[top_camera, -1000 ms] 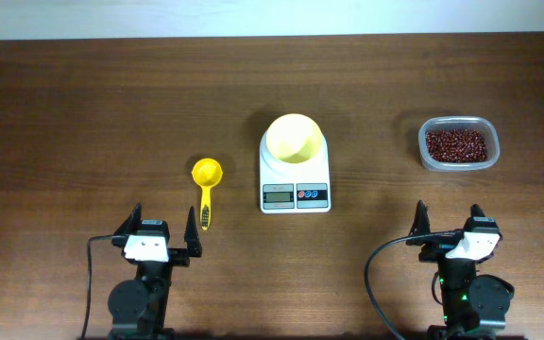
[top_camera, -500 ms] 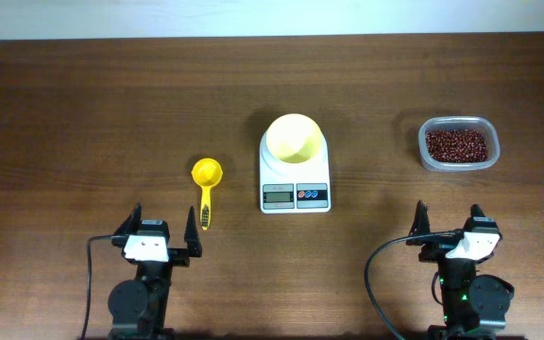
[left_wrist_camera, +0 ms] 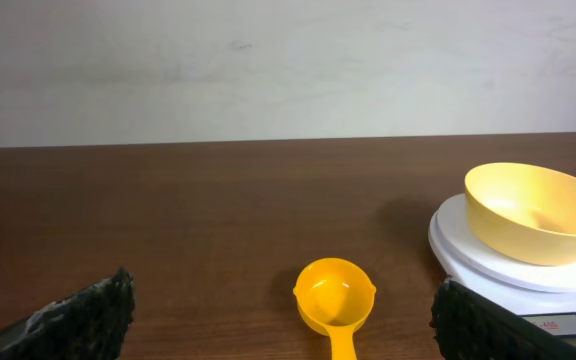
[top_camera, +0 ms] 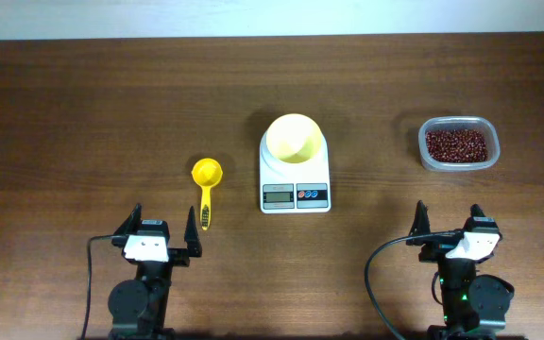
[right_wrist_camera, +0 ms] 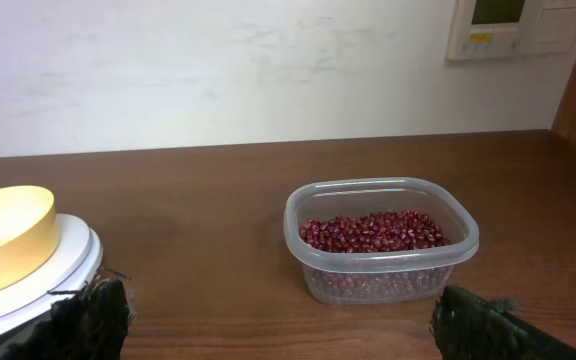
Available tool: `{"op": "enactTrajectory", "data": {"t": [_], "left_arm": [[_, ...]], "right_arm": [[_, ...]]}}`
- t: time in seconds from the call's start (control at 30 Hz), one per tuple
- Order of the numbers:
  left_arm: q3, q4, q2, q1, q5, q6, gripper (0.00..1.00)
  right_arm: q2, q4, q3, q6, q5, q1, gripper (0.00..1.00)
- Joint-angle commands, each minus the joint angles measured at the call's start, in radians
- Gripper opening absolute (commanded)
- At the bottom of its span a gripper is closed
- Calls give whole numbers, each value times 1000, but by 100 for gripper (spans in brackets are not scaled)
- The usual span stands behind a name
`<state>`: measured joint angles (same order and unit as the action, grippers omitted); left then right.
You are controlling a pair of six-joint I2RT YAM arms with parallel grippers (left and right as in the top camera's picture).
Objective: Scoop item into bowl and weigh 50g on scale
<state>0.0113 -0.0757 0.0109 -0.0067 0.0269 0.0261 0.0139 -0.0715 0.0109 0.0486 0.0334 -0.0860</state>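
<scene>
Left pincer point(top_camera: 165, 222) & right pincer point(top_camera: 447, 222) both sat at the near edge of the counter point(top_camera: 83, 123), jaws spread wide, gripping nothing, each well apart from the things. The pale-yellow bowl point(top_camera: 296, 138) stood on the white scale point(top_camera: 295, 195) at mid-counter, w/ a yellow scoop point(top_camera: 206, 179) lying just left of the scale, handle pointing toward the left pincer. The red-brown beans point(top_camera: 456, 144) lay in a clear tub point(top_camera: 458, 121) off to the right, ahead of the right pincer & well apart from bowl & scale.

Scale point(top_camera: 295, 178) display unreadable; scoop point(left_wrist_camera: 335, 298) handle cut off, left wrist view.
</scene>
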Motion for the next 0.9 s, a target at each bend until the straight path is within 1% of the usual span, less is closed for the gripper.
{"op": "enactTrajectory", "data": {"t": [0.0,0.63,0.87], "left_arm": [[-2,-6,-6,5,4,-10,99],[-2,-8,-1,5,4,-12,99],[42,-53,82,5,3,-33,99]], "right_arm": [[-10,-5,-5,1,-12,7,99],[-10,-5,-5,1,-12,7,99],[-10,-5,-5,1,-12,7,99]]}}
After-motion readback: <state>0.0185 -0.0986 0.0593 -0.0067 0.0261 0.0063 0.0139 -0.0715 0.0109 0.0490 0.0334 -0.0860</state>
